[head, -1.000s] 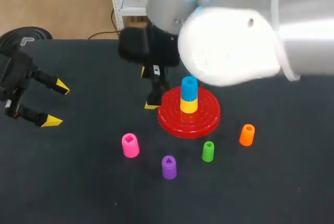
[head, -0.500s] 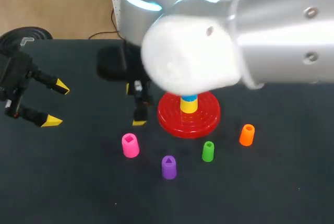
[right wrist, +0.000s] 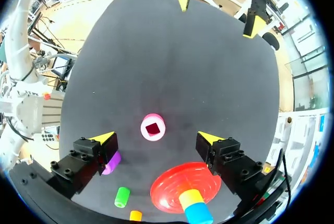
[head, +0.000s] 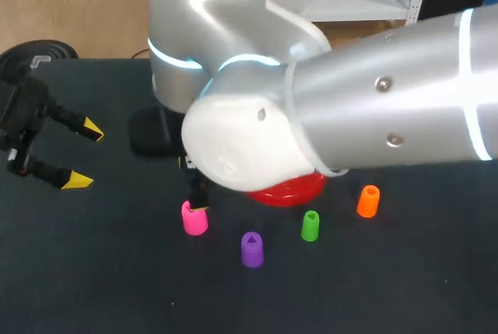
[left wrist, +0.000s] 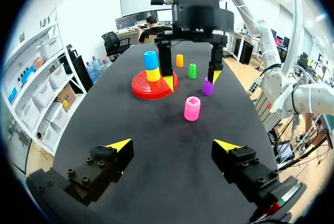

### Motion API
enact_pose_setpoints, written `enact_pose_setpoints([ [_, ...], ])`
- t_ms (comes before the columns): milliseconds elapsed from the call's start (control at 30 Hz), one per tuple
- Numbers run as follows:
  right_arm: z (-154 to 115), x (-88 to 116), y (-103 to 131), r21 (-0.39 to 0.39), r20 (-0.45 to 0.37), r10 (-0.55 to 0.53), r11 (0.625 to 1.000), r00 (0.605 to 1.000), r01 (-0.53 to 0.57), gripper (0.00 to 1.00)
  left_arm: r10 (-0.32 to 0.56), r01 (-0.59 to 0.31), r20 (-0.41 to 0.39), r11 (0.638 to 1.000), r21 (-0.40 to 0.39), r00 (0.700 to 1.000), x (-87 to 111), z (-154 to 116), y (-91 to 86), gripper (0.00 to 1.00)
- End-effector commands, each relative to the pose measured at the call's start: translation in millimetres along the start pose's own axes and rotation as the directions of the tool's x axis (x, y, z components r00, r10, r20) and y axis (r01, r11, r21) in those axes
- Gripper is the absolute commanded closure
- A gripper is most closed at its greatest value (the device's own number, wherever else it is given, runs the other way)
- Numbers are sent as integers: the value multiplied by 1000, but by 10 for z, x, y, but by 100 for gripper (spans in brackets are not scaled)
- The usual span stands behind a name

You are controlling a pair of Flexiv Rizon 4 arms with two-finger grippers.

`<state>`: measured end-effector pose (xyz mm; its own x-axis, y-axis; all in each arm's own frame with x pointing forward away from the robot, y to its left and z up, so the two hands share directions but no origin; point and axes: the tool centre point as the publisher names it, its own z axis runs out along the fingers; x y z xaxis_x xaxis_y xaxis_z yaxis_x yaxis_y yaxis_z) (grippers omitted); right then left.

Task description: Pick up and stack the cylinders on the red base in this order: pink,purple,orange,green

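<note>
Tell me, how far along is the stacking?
Nothing asked for is stacked yet: the red base holds only a yellow piece and a blue piece. In hand: the right tool hangs open over the pink cylinder, not gripping it. Left: pink, purple cylinder, orange cylinder, green cylinder, all off the base.

I see dark, faintly speckled table (head: 405, 287) filling head view from 3 through 6 to 9 o'clock; far edge toward 12. Light even, shadows soft.
</note>
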<state>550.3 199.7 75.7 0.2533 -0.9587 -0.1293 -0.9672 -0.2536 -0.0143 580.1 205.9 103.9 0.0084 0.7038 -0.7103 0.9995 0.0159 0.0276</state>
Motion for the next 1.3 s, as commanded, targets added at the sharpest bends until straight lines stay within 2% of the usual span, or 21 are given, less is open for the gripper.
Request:
enact_pose_setpoints([
  [33, 125, 33, 44, 26, 1, -21, 999, 1000, 21, 0, 3, -3, 2, 1000, -3, 1000, 9, 4, -5, 0],
  [167, 246, 44, 67, 41, -22, -50, 998, 998, 51, 0, 3, -3, 2, 1000, -3, 1000, 9, 4, -5, 0],
  [533, 461, -22, 64, -28, -14, -88, 996, 996, 87, 0, 3, -3, 2, 1000, -3, 1000, 9, 4, -5, 0],
  [867, 560, -71, -3, -57, -21, -120, 991, 993, 119, 0, 3, -3, 2, 1000, -3, 1000, 9, 4, -5, 0],
  [1300, 631, -8, -34, -87, -27, -116, 990, 993, 113, 0, 3, -3, 2, 1000, -3, 1000, 9, 4, -5, 0],
])
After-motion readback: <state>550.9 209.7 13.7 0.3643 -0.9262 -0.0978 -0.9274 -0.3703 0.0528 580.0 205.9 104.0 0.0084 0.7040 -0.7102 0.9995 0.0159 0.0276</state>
